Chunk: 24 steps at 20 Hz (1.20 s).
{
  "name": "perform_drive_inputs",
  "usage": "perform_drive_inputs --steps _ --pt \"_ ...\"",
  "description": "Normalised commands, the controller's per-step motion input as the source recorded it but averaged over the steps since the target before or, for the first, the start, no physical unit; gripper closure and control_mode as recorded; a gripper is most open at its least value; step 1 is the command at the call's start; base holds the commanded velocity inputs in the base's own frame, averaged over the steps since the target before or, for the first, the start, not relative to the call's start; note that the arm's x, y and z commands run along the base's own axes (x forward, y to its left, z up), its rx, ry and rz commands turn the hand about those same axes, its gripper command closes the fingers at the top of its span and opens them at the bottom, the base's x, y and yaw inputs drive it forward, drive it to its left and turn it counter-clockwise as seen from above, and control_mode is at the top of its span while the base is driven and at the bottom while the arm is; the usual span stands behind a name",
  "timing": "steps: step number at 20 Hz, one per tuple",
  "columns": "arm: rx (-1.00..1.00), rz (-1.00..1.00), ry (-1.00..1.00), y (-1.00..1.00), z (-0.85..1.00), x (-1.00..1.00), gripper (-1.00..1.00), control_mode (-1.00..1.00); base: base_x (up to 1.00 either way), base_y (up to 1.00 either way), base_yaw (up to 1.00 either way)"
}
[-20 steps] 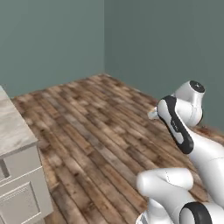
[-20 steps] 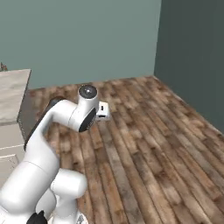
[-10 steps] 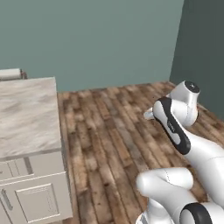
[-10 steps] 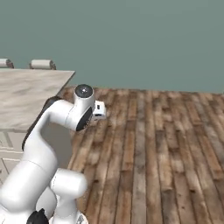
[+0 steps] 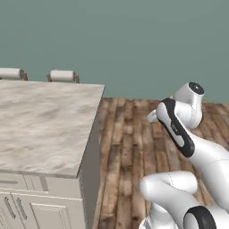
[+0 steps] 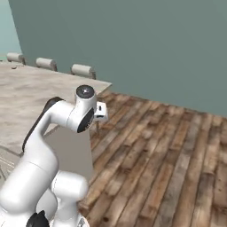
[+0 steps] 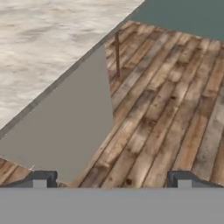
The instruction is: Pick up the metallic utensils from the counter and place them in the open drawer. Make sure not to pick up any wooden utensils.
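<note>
The counter [image 5: 42, 125] runs long toward the teal wall (stools behind); tool [image 7: 111, 179] gapes wide, holding nothing.

You get both base views from behind the arm, left and right, facing forward and down; they share the counter [image 5: 44, 120] corner, the plank floor [image 5: 129, 134] and the teal wall [image 6: 146, 48]. Your hand view sits nearer, looking down past the counter's end panel [image 7: 74, 131] onto the same floor.

counter [image 5: 40, 120]: 1 | stools [image 6: 83, 70]: 3 (backs only, behind the slab)
</note>
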Motion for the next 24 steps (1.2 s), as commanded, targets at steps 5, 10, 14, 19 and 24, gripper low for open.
perform_drive_inputs --steps 5,10,14,19,24 --pt "0.0 0.0 0.0 0.0 0.0 0.0 -1.0 1.0 0.96 -0.81 0.61" --pt "0.0 0.0 0.0 0.0 0.0 0.0 -1.0 1.0 0.38 -1.0 0.33" --pt "0.0 0.0 0.0 0.0 0.0 0.0 -1.0 1.0 0.87 -1.0 0.24" --pt "0.0 0.0 0.0 0.0 0.0 0.0 -1.0 1.0 1.0 -1.0 0.4" --pt "0.0 0.0 0.0 0.0 0.0 0.0 -1.0 1.0 1.0 -0.73 0.57"
